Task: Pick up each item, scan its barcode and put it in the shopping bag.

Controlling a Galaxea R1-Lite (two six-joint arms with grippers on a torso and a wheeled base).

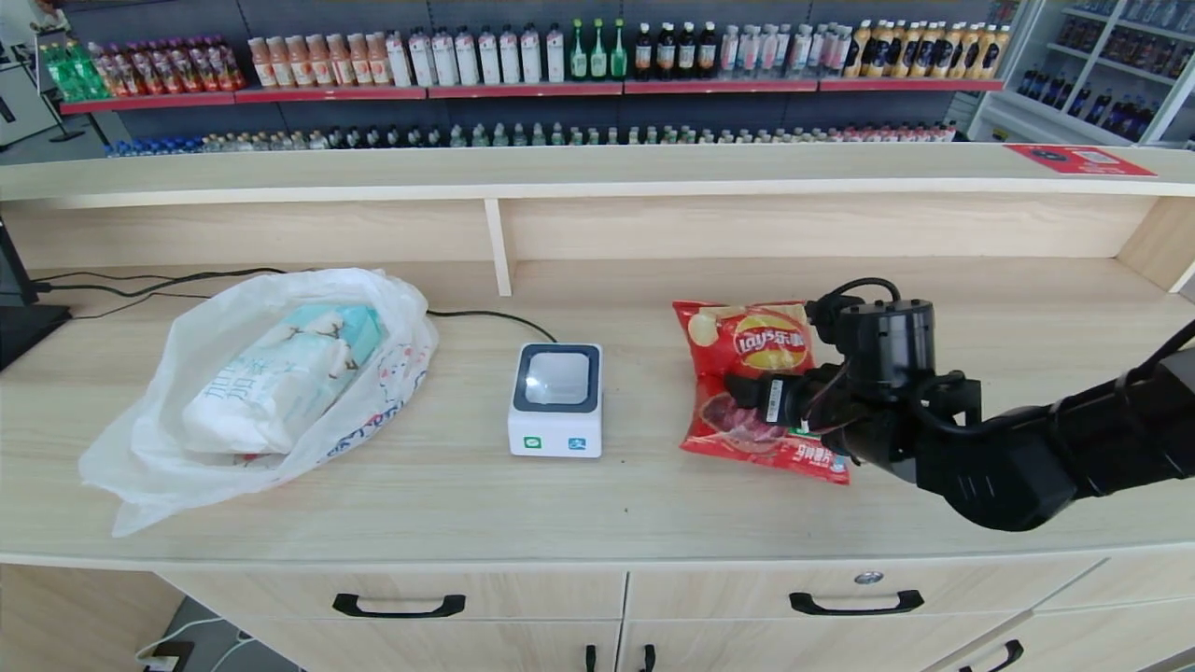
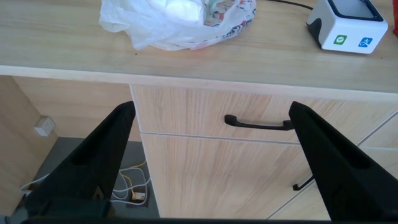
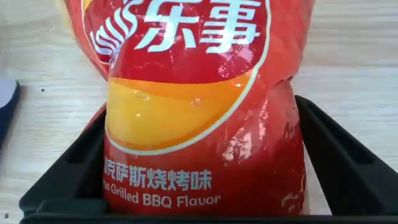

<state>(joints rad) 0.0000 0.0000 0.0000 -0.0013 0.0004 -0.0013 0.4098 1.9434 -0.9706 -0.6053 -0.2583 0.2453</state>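
Observation:
A red chips bag [image 1: 747, 355] lies on the wooden counter [image 1: 597, 504], right of the white barcode scanner [image 1: 556, 397]. My right gripper [image 1: 758, 403] is open over the chips bag [image 3: 199, 124] around its lower half, and the foil is loose between the two black fingers [image 3: 68, 174]. The white plastic shopping bag [image 1: 140, 448] lies open at the counter's left with a pale tissue pack [image 1: 280, 383] inside. My left gripper [image 2: 208, 168] hangs open below the counter edge, in front of the drawers, with nothing between its fingers.
The scanner's black cable [image 1: 485, 315] runs back along the counter to the left. A raised ledge [image 1: 597, 173] borders the far side. Drawers with black handles [image 2: 258, 124] face me. The shopping bag [image 2: 143, 25] and the scanner [image 2: 348, 25] lie above the left gripper.

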